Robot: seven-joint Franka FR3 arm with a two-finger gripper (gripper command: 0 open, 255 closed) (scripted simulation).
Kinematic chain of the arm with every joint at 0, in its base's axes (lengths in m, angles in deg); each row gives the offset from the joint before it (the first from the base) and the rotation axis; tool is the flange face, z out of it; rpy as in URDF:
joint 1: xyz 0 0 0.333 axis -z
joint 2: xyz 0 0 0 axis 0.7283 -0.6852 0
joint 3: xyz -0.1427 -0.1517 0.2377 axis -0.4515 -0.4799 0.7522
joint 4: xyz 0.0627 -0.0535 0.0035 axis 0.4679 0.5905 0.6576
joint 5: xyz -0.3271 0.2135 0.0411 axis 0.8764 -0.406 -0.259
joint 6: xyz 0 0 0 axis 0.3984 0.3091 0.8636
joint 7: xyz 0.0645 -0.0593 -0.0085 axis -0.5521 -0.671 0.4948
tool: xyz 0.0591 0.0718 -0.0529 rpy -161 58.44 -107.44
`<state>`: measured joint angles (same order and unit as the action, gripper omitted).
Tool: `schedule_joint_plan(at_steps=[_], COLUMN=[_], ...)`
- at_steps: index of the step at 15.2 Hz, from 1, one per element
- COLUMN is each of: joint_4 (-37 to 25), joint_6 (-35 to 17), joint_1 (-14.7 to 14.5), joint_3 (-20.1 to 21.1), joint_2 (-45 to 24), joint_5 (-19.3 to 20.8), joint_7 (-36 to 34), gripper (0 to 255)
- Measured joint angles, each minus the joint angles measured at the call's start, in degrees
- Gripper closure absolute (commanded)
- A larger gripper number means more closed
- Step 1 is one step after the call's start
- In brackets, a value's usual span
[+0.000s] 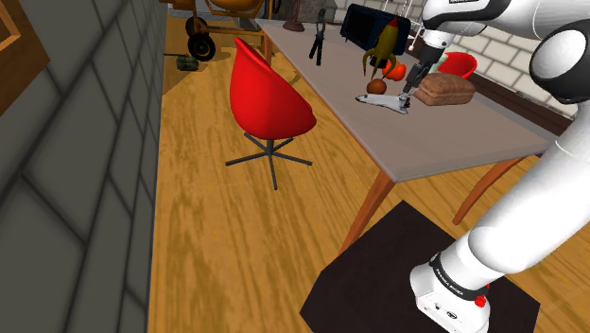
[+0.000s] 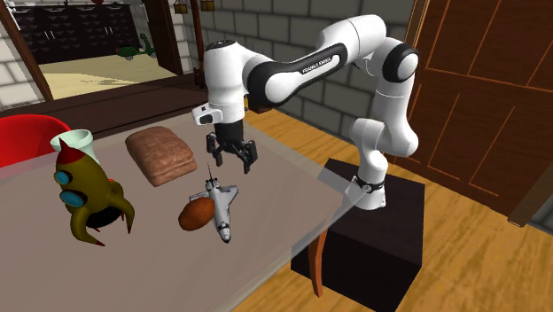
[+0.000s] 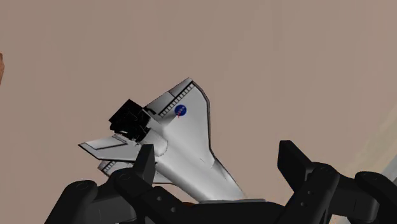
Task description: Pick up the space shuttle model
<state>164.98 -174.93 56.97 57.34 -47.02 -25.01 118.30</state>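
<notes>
Tabletop [image 2: 292, 191]: white, black-tailed shuttle model [image 2: 218, 202]

Readable text: nothing legible, three markings spotted.

Space shuttle model [image 3: 184, 137]: a round blue badge [image 3: 181, 111] with a red stroke sits on one white wing in the wrist view. Any lettering inside it is too small to read. Arm [image 2: 306, 66]: one line of dark lettering [image 2: 315, 60] runs along the white forearm link in the second exterior view, and I can't make out the letters. Shoulder view: pale print on the dark band [image 1: 452, 276] near the arm's foot, also illegible.
</notes>
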Motion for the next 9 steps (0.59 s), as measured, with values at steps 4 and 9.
schedule_joint_plan(at_steps=[4, 9], joint_4=[-10.1, -11.7], joint_6=[1.1, -0.1], joint_1=[3.9, 5.4], joint_3=[-1.0, -0.8], joint_2=[-10.0, -13.4], joint_5=[-5.2, -7.0], joint_7=[5.1, 6.7], gripper=[0, 0])
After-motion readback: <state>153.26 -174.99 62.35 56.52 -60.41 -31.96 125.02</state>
